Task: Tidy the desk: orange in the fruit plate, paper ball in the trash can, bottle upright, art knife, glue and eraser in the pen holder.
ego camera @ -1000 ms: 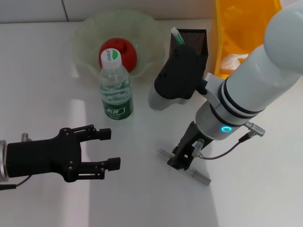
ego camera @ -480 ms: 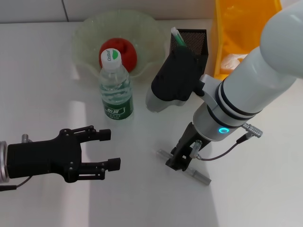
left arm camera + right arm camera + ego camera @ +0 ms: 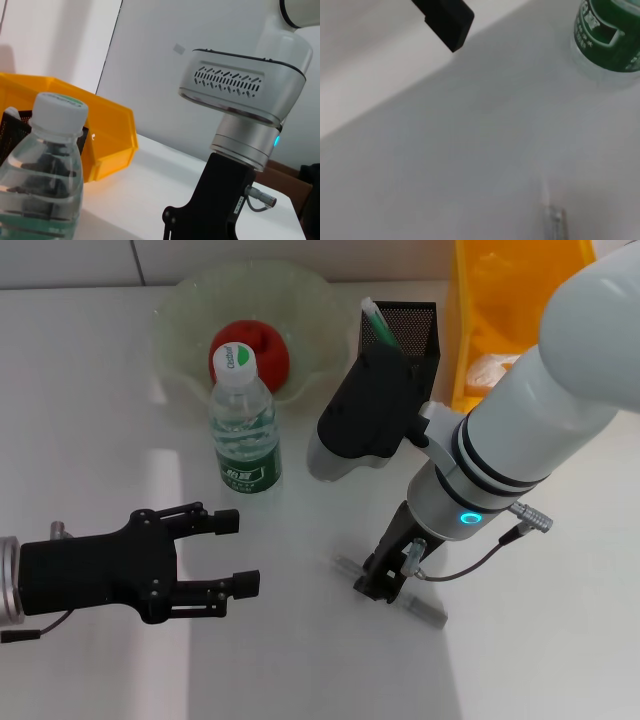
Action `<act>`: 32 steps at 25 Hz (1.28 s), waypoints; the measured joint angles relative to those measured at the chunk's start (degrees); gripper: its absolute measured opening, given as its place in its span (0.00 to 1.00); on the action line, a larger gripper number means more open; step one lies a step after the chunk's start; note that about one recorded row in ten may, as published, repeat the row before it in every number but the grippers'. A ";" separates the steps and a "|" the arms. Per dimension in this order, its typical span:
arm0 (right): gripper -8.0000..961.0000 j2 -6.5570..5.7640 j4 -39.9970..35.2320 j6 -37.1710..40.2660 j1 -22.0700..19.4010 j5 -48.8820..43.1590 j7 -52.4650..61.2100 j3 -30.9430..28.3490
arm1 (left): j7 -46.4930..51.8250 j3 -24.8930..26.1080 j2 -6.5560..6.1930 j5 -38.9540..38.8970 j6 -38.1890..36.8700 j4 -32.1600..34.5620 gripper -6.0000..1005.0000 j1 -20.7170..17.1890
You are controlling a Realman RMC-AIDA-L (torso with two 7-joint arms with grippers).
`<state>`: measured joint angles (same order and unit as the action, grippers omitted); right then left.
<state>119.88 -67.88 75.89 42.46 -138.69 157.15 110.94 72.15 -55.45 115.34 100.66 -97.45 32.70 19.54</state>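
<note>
A white table (image 3: 80,370) seen from above, with two robot arms over it. The left hand (image 3: 232,552), black, hovers at the near left with its two fingers spread wide and nothing between them; it touches no object. The right hand (image 3: 383,580) points down at the near middle of the table, its dark fingertips right at a thin, clear, grey-edged strip, seemingly the art knife (image 3: 420,606), which lies flat on the table. Whether those fingers are closed on the strip or only touching it cannot be told.

The bottle (image 3: 243,430) stands upright in the middle, its white cap on, just in front of the fruit plate (image 3: 190,295). The orange (image 3: 262,350) sits inside the fruit plate at the far side. To the right of the plate stands the pen holder (image 3: 412,325), with a green-and-white stick leaning in its left corner. The trash can (image 3: 470,310) is at the far right, beside the pen holder, with the paper ball (image 3: 492,370) lying in it.

From the left wrist, the bottle fills the near side, with the trash can behind it.
</note>
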 joint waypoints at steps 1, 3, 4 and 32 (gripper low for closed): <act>0.22 0.00 0.04 -0.04 0.00 0.00 0.00 0.00 | 0.00 0.05 0.00 -0.01 -0.01 0.00 0.84 0.01; 0.22 0.00 0.10 -0.09 -0.01 0.01 0.05 -0.01 | 0.00 0.10 0.00 -0.02 -0.02 0.03 0.84 0.02; 0.22 0.00 0.12 -0.10 -0.01 0.04 0.07 -0.02 | 0.00 0.12 0.00 -0.02 -0.03 0.05 0.84 0.03; 0.14 -0.56 -9.35 -0.48 -20.74 40.27 -36.19 -46.57 | 0.00 0.34 0.18 -0.03 0.08 0.16 0.84 0.47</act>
<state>119.32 -77.24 75.40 21.72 -98.42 120.96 64.37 72.15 -55.10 115.51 100.63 -97.36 32.86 20.02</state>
